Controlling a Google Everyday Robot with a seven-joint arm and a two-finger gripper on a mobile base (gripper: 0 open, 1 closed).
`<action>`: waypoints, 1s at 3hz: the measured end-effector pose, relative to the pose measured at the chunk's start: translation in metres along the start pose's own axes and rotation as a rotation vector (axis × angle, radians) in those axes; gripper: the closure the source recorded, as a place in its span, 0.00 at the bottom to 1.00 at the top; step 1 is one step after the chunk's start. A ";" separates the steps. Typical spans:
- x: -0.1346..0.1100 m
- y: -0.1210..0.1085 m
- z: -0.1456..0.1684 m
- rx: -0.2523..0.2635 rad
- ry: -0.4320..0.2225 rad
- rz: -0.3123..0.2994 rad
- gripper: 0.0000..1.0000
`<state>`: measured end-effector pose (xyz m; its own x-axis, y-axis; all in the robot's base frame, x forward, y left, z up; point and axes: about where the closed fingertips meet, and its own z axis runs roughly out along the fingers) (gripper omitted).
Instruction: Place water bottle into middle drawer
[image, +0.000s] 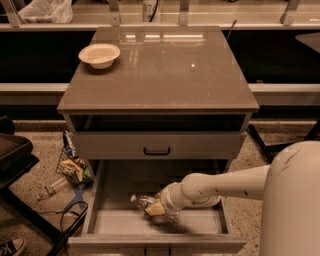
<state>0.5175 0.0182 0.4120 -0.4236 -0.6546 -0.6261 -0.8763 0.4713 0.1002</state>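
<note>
The middle drawer (200, 226) is pulled out wide below the upper drawer with the black handle. The water bottle (145, 202) lies tilted low inside the drawer tray, white cap toward the left. My gripper (157, 209) reaches into the drawer from the right on a white arm and sits around the bottle's body near the tray floor. The far end of the bottle shows past the gripper.
A cream bowl (99, 54) stands at the back left of the cabinet top (165, 70). The upper drawer (157, 145) is closed. Floor clutter with a label-less bottle (50, 189) and a wire basket (74, 170) lies left of the cabinet. A dark chair (12, 155) is at far left.
</note>
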 end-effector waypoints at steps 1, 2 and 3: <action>-0.001 0.001 0.002 -0.003 0.001 -0.002 0.52; -0.001 0.003 0.003 -0.006 0.002 -0.003 0.28; -0.001 0.004 0.004 -0.008 0.002 -0.003 0.05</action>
<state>0.5155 0.0225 0.4101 -0.4212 -0.6573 -0.6250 -0.8796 0.4641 0.1046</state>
